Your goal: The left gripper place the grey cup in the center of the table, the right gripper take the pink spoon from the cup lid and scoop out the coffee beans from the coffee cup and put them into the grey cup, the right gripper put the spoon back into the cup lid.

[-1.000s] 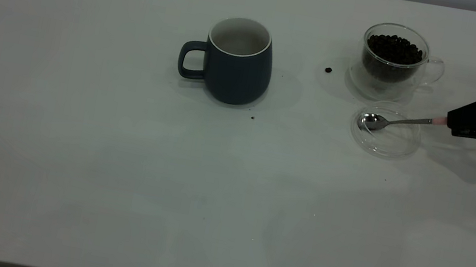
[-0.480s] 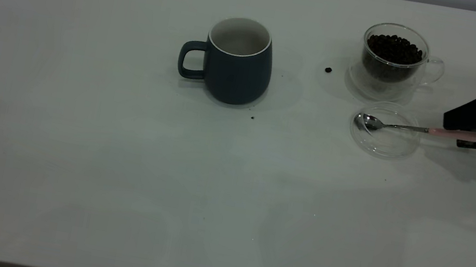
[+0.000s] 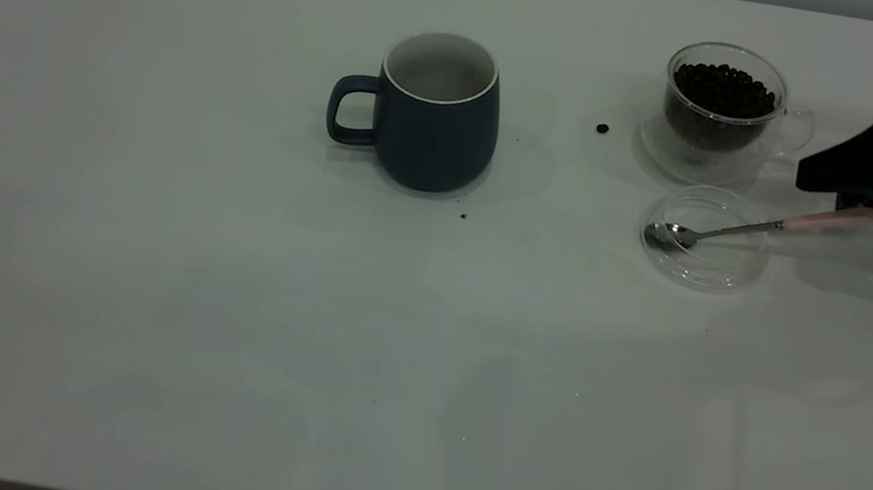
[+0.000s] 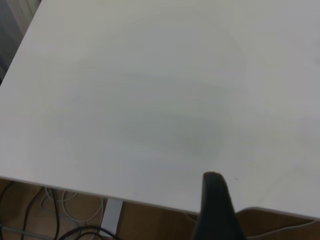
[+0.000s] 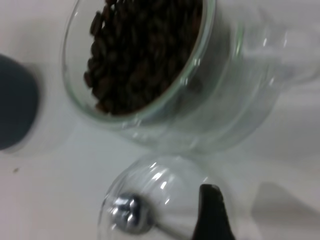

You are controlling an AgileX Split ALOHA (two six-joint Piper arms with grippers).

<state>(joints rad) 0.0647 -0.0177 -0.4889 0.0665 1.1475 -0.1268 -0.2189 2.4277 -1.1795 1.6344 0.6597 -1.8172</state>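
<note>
The spoon (image 3: 749, 229) is seen with its bowl inside the clear lid (image 3: 707, 239) and its pink handle angled up toward the right pincer (image 3: 845, 193), which hangs just above the handle's end. That pincer is open, not gripping the handle but merely beside it; in the right wrist view only one dark finger (image 5: 212, 212) is shown above the lid (image 5: 150, 200). The bean cup (image 3: 721, 107) stands just behind the lid, a stray bean (image 3: 602, 129) lying beside it. The grey cup (image 3: 433, 110) is placed well apart from the lid, near the middle of the surface (image 3: 209, 313), so the first step is judged done. The left pincer (image 4: 215, 210) is parked over bare surface at its edge; its opening cannot be told.

Risks are judged as follows: with a loose or off-centre hold the spoon could pivot and drop; the light lid could be dragged by the bowl; the glass cup could be knocked by the nearby arm.
</note>
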